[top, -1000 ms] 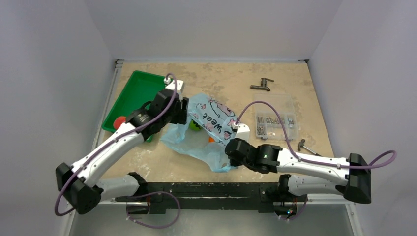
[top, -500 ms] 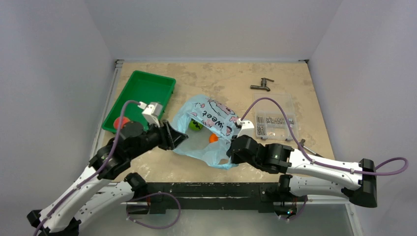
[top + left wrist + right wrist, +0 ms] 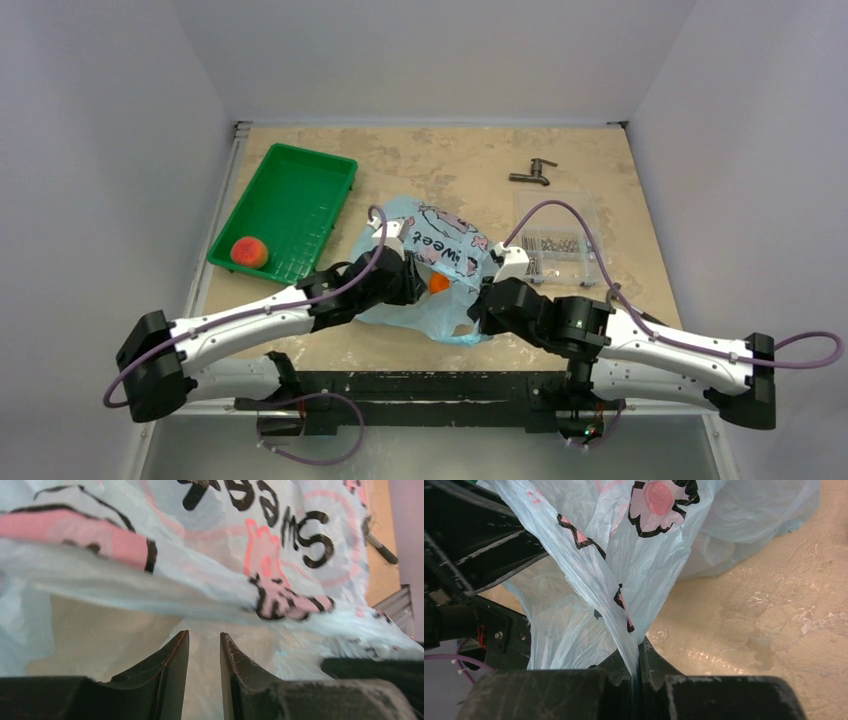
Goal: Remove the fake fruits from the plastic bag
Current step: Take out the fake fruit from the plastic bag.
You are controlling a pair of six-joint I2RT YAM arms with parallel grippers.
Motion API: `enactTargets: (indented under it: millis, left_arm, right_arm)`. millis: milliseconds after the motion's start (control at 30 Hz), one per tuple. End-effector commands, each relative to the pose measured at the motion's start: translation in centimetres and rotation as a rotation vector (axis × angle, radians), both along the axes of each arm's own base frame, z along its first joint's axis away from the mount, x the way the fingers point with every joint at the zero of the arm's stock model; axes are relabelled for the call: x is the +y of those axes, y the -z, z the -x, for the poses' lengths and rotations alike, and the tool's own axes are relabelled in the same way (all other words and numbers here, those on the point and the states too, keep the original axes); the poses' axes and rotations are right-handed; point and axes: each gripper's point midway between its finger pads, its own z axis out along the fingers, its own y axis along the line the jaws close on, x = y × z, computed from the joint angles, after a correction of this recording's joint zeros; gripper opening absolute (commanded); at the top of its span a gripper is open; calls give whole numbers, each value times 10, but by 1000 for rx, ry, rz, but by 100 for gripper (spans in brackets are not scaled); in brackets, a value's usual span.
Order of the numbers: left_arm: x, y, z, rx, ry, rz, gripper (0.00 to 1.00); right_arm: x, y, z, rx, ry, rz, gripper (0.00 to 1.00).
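top view, bag: a thin, crinkly light-blue plastic bag [image 3: 440, 240] with pink-and-black print lies mid-frame on the tan table [image 3: 450, 160], between the two arms.
top view, fruits: a small orange toy fruit [image 3: 438, 283] shows at the bag's mouth; a red-peach toy fruit [image 3: 249, 251] sits in the green plastic tray [image 3: 290, 165] at left.
top view, left gripper [image 3: 412, 281]: at the bag's mouth, just beside the orange toy fruit.
top view, right gripper [image 3: 482, 300]: at the bag's lower right edge.
left wrist view, left gripper [image 3: 204, 680]: fingers a narrow gap apart at bottom centre, nothing between them; printed bag film fills the frame above.
right wrist view, right gripper [image 3: 636, 667]: fingers together, clamped on a bunched strip of the bag, bottom centre.
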Motion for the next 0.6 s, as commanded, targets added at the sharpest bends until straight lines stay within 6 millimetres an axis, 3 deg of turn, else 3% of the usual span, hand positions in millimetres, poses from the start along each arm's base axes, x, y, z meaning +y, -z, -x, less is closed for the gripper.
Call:
enactTargets:
  millis: [0,167,400,567]
  left_arm:
    - [-22,-9,-28,-30,-113,60,28]
    - [-39,12,-42,-10,-134,16,28]
    - [-57,34,-56,11,-175,15,31]
    - [-69,48,-61,33,-165,-8,45]
  right_arm:
    - [-12,13,3,17,25,30,0]
    - [-19,28,10,50,16,42,0]
    - [-23,31,15,54,-10,42,0]
    - [-25,31,18,55,-22,36,0]
